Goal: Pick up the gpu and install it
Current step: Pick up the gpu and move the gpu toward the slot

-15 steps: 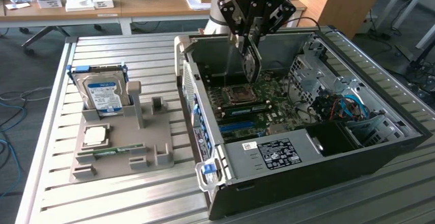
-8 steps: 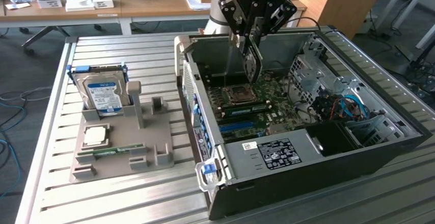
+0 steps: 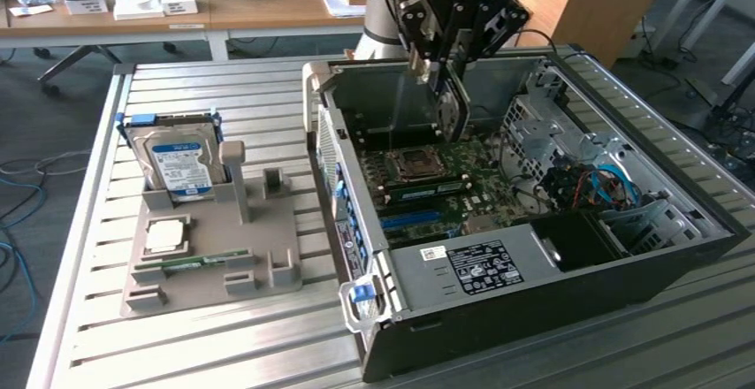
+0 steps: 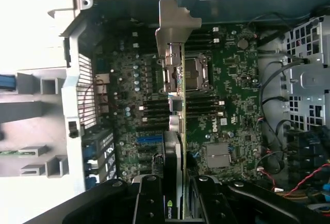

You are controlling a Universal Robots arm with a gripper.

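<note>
My gripper (image 3: pixel 441 53) hangs over the open computer case (image 3: pixel 660 256), shut on the gpu (image 3: pixel 452 104). The card hangs on edge below the fingers, above the green motherboard (image 3: pixel 472 172) near the CPU socket (image 3: pixel 413 163). In the wrist view the gpu (image 4: pixel 175 126) runs edge-on from between the black fingers (image 4: pixel 149 203) out to its silver end bracket (image 4: pixel 172 20). The motherboard (image 4: pixel 227 110) lies behind it, with the CPU socket (image 4: pixel 198 72) and blue slots (image 4: pixel 149 140) showing. The card floats clear of the board.
A grey parts holder (image 3: pixel 207 256) in the exterior view's left carries a silver hard drive (image 3: pixel 179 161), a CPU (image 3: pixel 165 232) and a RAM stick (image 3: pixel 194 263). Cables (image 3: pixel 602 186) and a grey power supply (image 3: pixel 484 270) fill the case's near end. Desks stand behind.
</note>
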